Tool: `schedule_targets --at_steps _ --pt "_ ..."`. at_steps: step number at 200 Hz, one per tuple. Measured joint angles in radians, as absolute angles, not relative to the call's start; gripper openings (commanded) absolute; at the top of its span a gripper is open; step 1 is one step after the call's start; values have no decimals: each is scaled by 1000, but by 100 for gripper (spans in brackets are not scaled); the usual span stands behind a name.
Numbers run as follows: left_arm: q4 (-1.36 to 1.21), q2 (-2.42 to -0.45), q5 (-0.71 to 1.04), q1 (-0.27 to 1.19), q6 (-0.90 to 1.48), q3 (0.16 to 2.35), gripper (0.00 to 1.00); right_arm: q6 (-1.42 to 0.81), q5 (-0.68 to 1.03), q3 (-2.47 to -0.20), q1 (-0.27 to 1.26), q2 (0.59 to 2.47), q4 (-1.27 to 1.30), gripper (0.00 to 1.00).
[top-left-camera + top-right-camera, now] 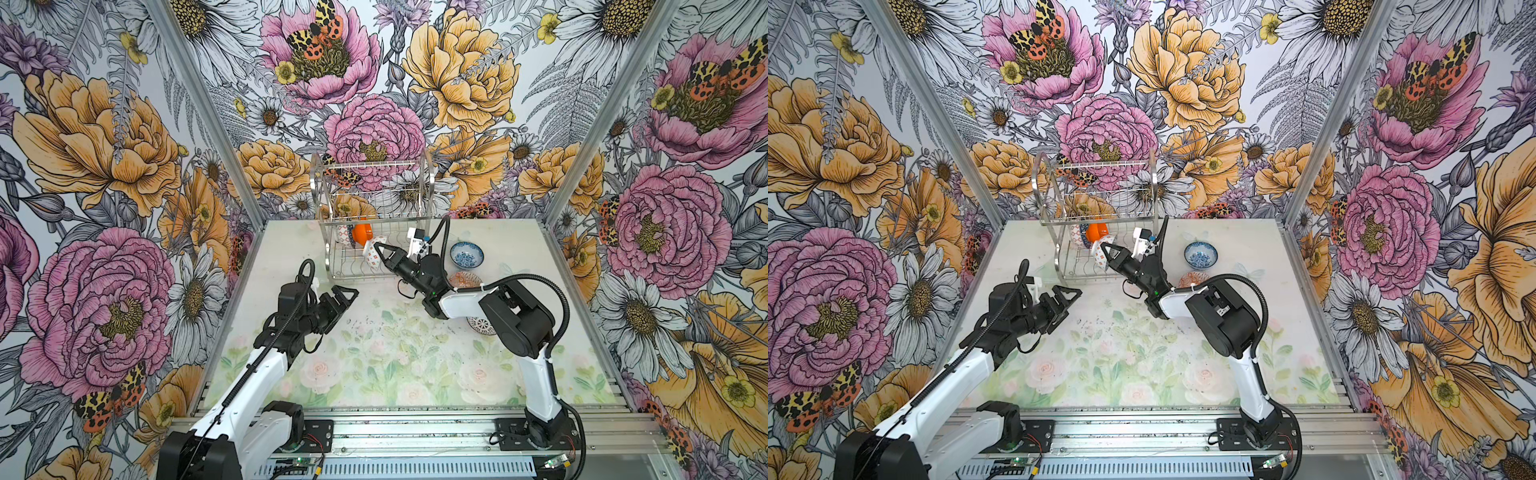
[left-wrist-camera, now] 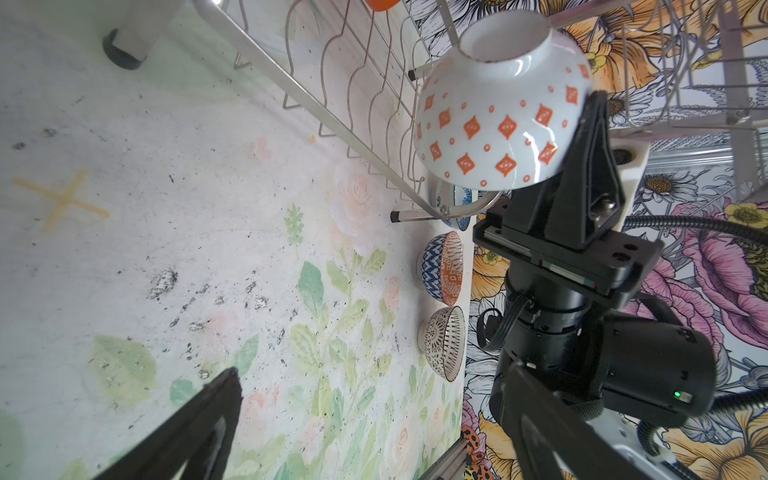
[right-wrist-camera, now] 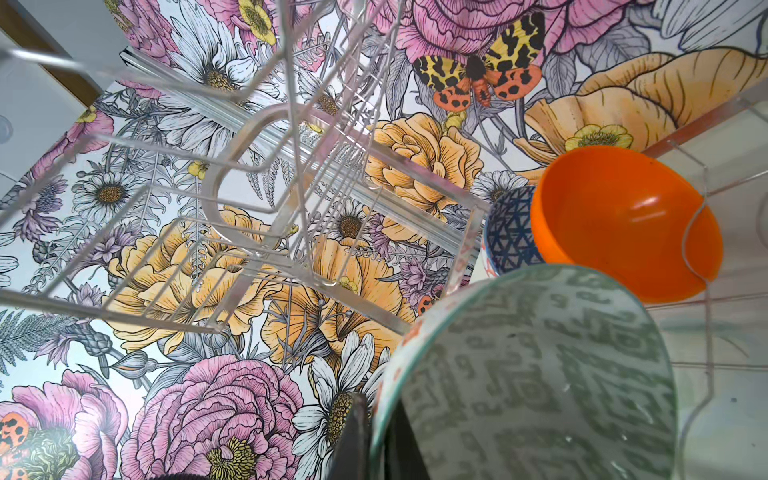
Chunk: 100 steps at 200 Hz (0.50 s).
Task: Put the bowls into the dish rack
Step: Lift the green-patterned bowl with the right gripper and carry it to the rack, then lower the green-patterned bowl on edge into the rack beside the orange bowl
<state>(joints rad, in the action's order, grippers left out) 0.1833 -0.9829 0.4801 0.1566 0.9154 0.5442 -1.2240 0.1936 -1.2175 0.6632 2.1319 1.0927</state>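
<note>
Right, my right claw (image 1: 379,250) is clenched on the rim of the grey-green geometric bowl (image 1: 372,257), one finger inside and one against its white, orange-diamond outside. The bowl hangs on edge near the middle of the dish rack (image 1: 430,178), low over the bottom shelf's wavy wires. Whether the rim touches a wire, I cannot tell.

Trouble spots now. If I let go before the rim sits between two wires, glossy ceramic will roll, and from this shelf the way out is onto the table (image 1: 374,353). If I push too far in, I clip the plain orange bowl (image 1: 362,234) just beside it. If I pull back crooked, my inner finger drags the bowl out with it (the upper shelf sits close above my wrist, so lifting is no clean escape either).

My left claw (image 1: 345,303) is released, jaws wide, hovering over the table near the rack's front corner and touching nothing.

Contents, then. On the bottom shelf are the orange bowl, on edge, and the navy-white zigzag bowl (image 3: 509,239) just beyond it. The top shelf holds nothing that I can see. Out on the table, right of the rack, stands the blue-white floral bowl (image 1: 466,254), upright. Near it is the orange-red patterned bowl (image 1: 465,279), half hidden by my arm. The black-lattice bowl (image 1: 478,323) is tucked under my forearm. By my count, three to go after this one.
</note>
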Motion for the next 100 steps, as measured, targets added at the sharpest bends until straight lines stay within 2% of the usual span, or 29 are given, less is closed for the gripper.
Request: schedule_targets --at_steps 100 --pt "157 -1112 539 123 908 645 99 -1222 70 -1322 663 2188 1066 0"
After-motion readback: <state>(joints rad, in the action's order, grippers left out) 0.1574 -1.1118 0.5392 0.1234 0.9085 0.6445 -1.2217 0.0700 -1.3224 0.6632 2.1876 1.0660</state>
